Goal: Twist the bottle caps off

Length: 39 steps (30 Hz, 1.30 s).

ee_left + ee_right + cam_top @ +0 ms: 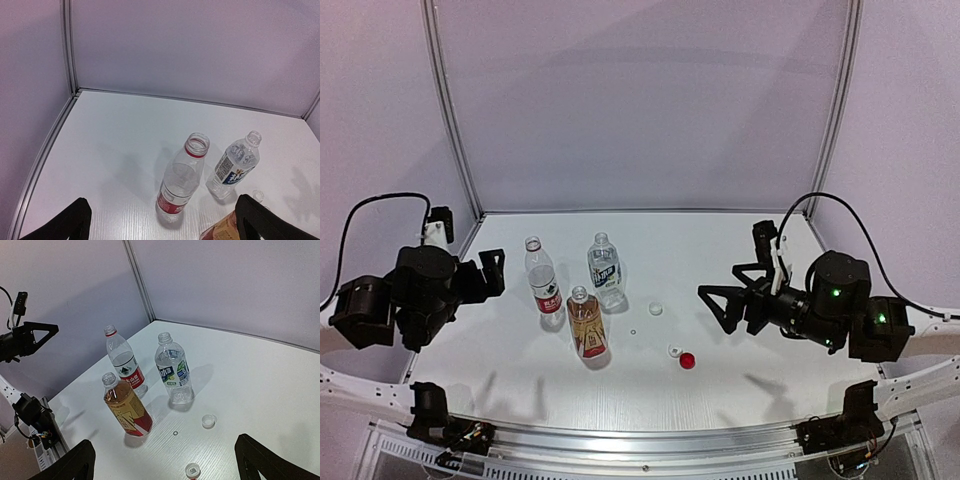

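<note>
Three uncapped bottles stand left of centre: the red-label bottle (544,285), the green-blue-label bottle (606,268) and the amber bottle (587,325). They also show in the right wrist view: red-label (123,362), green-blue (173,372), amber (126,407). Three caps lie loose on the table to their right: two white (674,351) and one red (687,361). My left gripper (492,273) is open and empty, left of the bottles. My right gripper (712,308) is open and empty, right of the caps.
A tiny ring (633,331) lies between the amber bottle and the caps. Metal frame posts (450,110) and purple walls enclose the white table (720,250). The left wrist view shows the red-label bottle (182,185) and the green-blue bottle (235,165) ahead of the fingers.
</note>
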Motion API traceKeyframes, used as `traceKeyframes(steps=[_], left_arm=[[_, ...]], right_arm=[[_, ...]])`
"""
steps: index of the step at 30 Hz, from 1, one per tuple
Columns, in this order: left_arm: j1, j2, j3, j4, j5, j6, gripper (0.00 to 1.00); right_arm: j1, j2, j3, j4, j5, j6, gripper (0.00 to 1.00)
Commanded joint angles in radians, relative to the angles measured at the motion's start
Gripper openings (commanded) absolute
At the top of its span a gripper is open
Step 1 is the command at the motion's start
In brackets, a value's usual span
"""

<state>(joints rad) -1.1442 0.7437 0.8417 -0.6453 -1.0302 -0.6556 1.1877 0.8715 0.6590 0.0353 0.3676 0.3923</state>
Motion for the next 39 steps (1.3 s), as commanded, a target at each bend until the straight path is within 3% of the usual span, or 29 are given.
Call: traceKeyframes(steps=[1, 5, 8, 14, 19, 39], left_arm=[[0.013, -0.030, 0.011, -0.134, -0.061, -0.055, 0.99], [0.029, -0.056, 0.031, -0.187, -0.020, -0.039, 0.99], [0.042, -0.080, 0.038, -0.202, 0.044, 0.019, 0.99], [0.061, -0.135, 0.068, -0.209, 0.349, 0.117, 0.99], [0.063, -0.157, 0.080, -0.206, 0.508, 0.128, 0.99], [0.062, -0.116, 0.091, -0.177, 0.516, 0.153, 0.99]], right_arm=[[-0.002, -0.022, 0.018, -0.061, 0.017, 0.041, 0.99], [-0.002, -0.036, 0.020, -0.123, 0.058, 0.125, 0.99], [-0.001, -0.039, 0.044, -0.178, -0.001, 0.178, 0.99], [-0.002, 0.001, 0.109, -0.248, -0.279, 0.142, 0.99], [-0.002, 0.010, 0.136, -0.308, -0.299, 0.109, 0.99], [-0.002, 0.026, 0.107, -0.268, -0.348, 0.065, 0.99]])
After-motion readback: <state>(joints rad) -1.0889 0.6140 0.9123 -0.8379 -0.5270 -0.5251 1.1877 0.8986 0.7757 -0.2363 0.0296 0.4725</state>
